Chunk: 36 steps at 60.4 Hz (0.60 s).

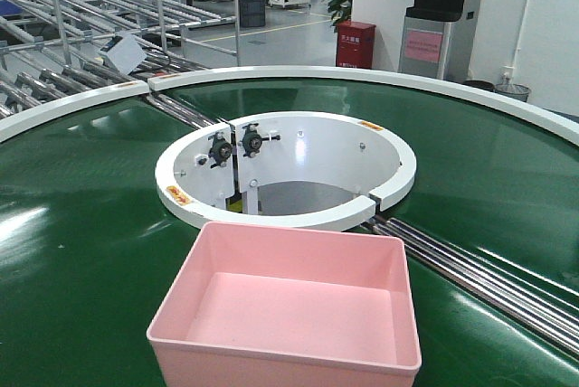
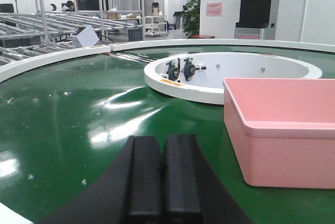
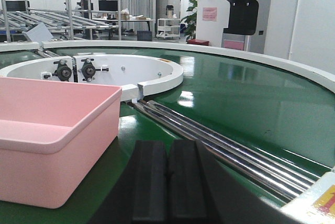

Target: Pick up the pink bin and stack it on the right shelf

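Note:
The pink bin (image 1: pixel 288 310) rests empty on the green conveyor belt (image 1: pixel 81 224), just in front of the white centre ring (image 1: pixel 280 165). In the left wrist view the pink bin (image 2: pixel 282 130) lies to the right of my left gripper (image 2: pixel 163 145), whose black fingers are pressed together on nothing. In the right wrist view the pink bin (image 3: pixel 52 135) stands left of my right gripper (image 3: pixel 167 148), also shut and empty. Neither gripper touches the bin. The right shelf is out of view.
Steel rollers (image 1: pixel 488 274) cross the belt to the right of the bin. Pipe-frame roller racks (image 1: pixel 99 16) stand at the back left. A red box (image 1: pixel 355 43) and a black-and-grey machine (image 1: pixel 436 12) stand beyond the belt's white outer rim (image 1: pixel 362 75).

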Available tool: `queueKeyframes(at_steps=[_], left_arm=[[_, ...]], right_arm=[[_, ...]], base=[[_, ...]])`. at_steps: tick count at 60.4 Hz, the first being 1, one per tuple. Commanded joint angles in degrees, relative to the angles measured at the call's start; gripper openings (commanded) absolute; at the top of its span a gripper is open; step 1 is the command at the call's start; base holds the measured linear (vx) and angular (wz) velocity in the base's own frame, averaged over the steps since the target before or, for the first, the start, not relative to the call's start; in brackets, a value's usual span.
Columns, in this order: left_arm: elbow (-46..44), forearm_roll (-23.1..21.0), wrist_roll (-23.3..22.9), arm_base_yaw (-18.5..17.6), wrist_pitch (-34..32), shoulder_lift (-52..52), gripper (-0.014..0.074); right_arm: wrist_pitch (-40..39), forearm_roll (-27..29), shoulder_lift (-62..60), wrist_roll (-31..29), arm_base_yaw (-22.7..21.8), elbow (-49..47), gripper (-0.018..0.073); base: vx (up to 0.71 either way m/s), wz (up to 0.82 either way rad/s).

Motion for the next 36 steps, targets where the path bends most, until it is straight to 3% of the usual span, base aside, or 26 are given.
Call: queueKeyframes(at_steps=[1,36], left_arm=[[0.79,-0.02,-0.63,-0.36,-4.92,-1.17,-0.0006],[0.79,-0.02,-0.63,-0.36,-5.43,-1.17,-0.0006]], right_arm=[[-4.85,-0.44,-0.78,-0.35,-0.40,0.13,-0.0009],[-4.85,-0.44,-0.78,-0.35,-0.40,0.13,-0.0009]], base=[[0.00,0.00],[0.00,0.00]])
